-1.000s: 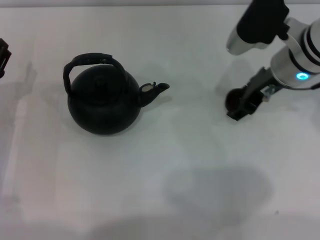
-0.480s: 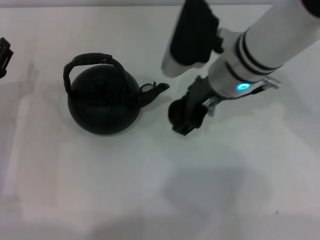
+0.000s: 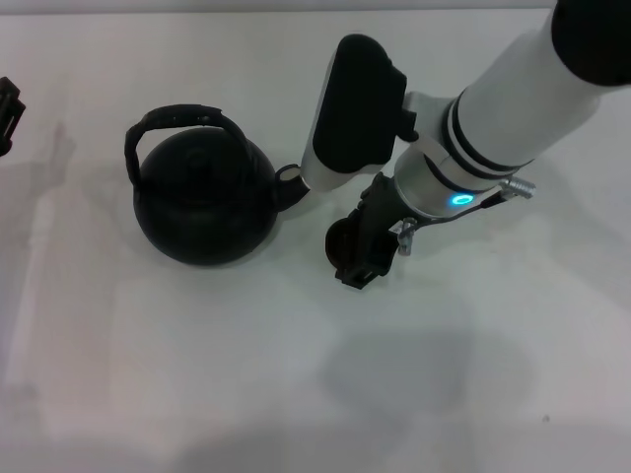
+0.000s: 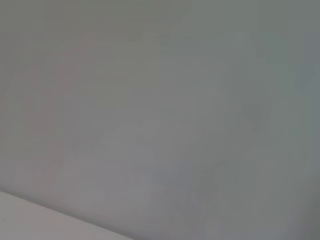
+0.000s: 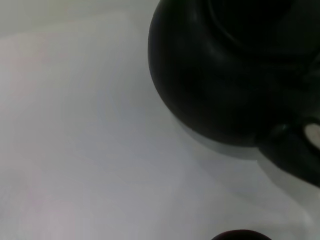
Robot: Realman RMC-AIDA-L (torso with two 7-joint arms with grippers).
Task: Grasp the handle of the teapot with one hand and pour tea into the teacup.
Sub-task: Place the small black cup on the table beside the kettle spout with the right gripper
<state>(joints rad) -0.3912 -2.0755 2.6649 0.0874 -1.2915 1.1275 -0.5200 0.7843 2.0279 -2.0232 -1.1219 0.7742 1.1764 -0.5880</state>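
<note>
The right gripper (image 3: pixel 357 251) is low over the white table (image 3: pixel 197 374), closed around the teacup (image 3: pixel 342 243), and the teapot (image 3: pixel 204 202) is the one obstacle near it, its spout just beside the wrist on the inward side. Bare tabletop lies open in front of the gripper, toward the robot, and on its outward side. Above the teapot the arched handle (image 3: pixel 177 123) stands unobstructed, with open table beyond it toward the left gripper (image 3: pixel 6 110) at the far edge.
</note>
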